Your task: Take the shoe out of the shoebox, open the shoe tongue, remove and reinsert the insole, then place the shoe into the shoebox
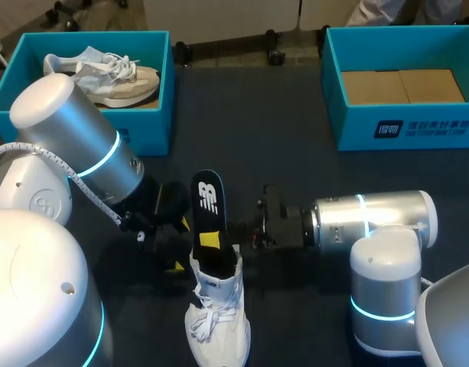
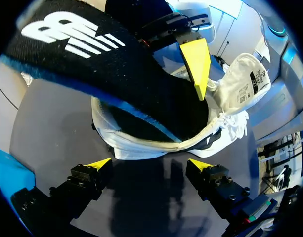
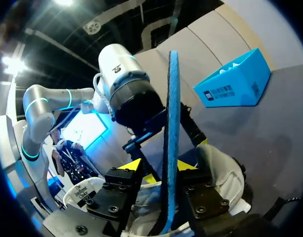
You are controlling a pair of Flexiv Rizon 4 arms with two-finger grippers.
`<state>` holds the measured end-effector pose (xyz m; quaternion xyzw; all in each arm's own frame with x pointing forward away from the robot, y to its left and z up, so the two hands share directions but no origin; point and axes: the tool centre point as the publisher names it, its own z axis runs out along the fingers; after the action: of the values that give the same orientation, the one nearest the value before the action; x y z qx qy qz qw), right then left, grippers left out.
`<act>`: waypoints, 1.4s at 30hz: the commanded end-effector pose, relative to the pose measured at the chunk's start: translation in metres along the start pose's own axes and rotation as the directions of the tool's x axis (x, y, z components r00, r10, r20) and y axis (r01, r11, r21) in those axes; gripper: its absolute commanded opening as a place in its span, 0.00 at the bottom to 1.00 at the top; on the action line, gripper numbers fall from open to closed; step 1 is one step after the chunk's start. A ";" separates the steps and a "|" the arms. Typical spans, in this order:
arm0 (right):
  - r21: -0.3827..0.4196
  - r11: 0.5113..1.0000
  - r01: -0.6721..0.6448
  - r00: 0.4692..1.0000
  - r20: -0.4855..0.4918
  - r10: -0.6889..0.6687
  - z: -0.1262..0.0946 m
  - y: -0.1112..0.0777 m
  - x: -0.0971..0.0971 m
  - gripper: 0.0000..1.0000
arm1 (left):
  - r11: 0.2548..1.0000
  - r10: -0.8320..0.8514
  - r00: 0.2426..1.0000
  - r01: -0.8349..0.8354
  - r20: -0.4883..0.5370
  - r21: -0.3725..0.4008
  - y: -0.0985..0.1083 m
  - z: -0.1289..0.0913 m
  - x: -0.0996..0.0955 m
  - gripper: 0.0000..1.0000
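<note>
Shoe [image 1: 216,313] is out on the table [image 1: 295,168], nearest me, toe toward me, laces slack, tongue folded fwd & open. Insole [image 1: 209,200] stands nearly upright, lower end down in the shoe's opening, most of it sticking out above. So the step in hand = the insole part; can't tell from this alone whether it's coming out or going back in. If out: next move needs a straight pull along the insole's length so the end clears the collar w/o dragging the shoe. If in: feed it down & fwd toward the toe, kept flat, and the shoe prob needs bracing.

R gripper [image 3: 161,166]: part open around the insole, not pinching it yet, one yellow tip to each side, just above the collar; the insole shows edge-on btwn the tips. L gripper [image 2: 149,163]: spread wide, nothing btwn its fingers, holds nothing. It sits low over the table just beside the shoe, shoe ahead of its tips, apparently not touching. Well placed to steady the shoe, I'd guess.

Further back: L box [image 1: 150,115] w/ a 2nd shoe [image 1: 104,76] inside; R box [image 1: 356,126] w/ only its cardboard floor showing, prob where this shoe ends up
</note>
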<state>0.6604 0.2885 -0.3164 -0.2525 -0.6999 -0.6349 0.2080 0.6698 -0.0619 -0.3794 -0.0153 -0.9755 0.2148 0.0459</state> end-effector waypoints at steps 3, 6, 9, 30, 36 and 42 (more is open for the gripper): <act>-0.034 0.999 0.011 1.000 -0.015 -0.011 0.005 0.003 -0.004 0.27 | 1.000 0.001 1.000 -0.001 0.003 0.002 0.001 0.001 0.001 1.00; -0.045 0.999 0.015 1.000 -0.015 -0.016 0.006 0.005 -0.006 0.27 | 1.000 0.001 1.000 -0.001 0.003 0.002 0.001 0.001 0.001 1.00; -0.058 0.998 0.017 1.000 -0.016 -0.018 0.006 0.007 -0.007 0.24 | 1.000 0.001 1.000 -0.001 0.003 0.002 0.001 0.001 0.001 1.00; -0.051 0.993 -0.105 0.993 0.040 0.107 0.006 -0.020 -0.014 0.00 | 1.000 0.001 1.000 -0.001 0.003 0.002 0.001 0.001 0.001 1.00; -0.022 0.990 -0.140 0.988 0.063 0.141 0.004 -0.028 -0.010 0.00 | 1.000 0.001 1.000 -0.001 0.003 0.002 0.001 0.001 0.001 1.00; -0.015 0.988 -0.151 0.987 0.059 0.152 0.002 -0.030 -0.009 0.00 | 1.000 0.001 1.000 -0.001 0.003 0.002 0.001 0.001 0.001 1.00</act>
<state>0.6508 0.2897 -0.3466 -0.3259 -0.6789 -0.6158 0.2318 0.6698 -0.0620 -0.3795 -0.0154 -0.9755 0.2148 0.0459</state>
